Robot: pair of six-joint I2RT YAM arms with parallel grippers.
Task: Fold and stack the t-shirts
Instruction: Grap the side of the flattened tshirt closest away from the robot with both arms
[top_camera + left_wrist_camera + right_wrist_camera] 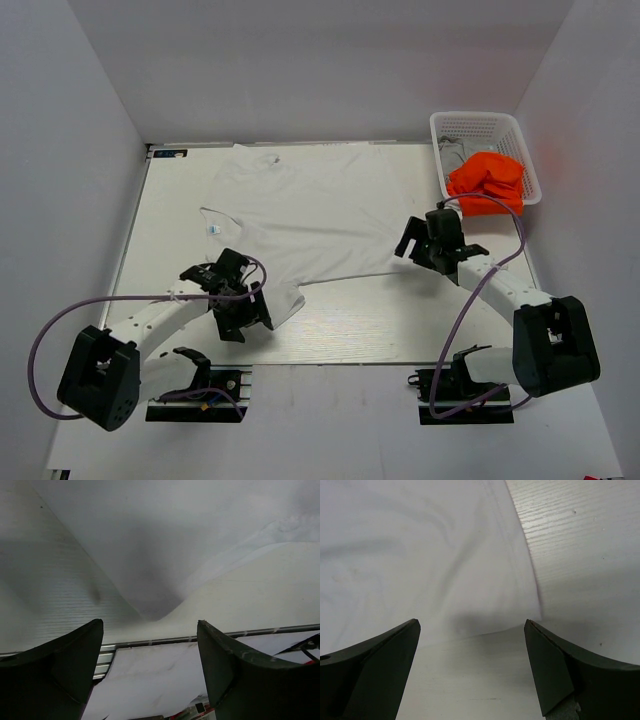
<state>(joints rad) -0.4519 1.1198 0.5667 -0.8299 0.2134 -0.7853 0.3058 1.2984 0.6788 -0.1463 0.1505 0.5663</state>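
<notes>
Overhead, shirts: the white t-shirt (300,215) lies spread flat on the table (330,345); the orange t-shirt (487,180) is bunched in the basket (475,120) at the far right, with the grey t-shirt (452,152) beside it at the basket's far left
Overhead, arms: the left gripper (248,314) sits at the white shirt's near-left corner, and the right gripper (410,240) is low at its right edge
Left wrist, fingers: spread wide, nothing between them
Left wrist, cloth: the white t-shirt (165,540) fills the view ahead, and a dip of its edge comes down just beyond the fingertips, with the table's metal rail (150,642) behind
Right wrist, fingers: fully apart and empty
Right wrist, cloth: the white t-shirt (420,555) has its hemmed corner just ahead of the gap, with bare table (580,555) to the right
Step in hand: probably taking hold of the white shirt's near edge at two points for a first fold; nothing is folded or stacked yet
Next move calls for: both grippers dropping onto the cloth edge and pinching a single layer, then lifting evenly so the thin fabric does not drag or bunch
</notes>
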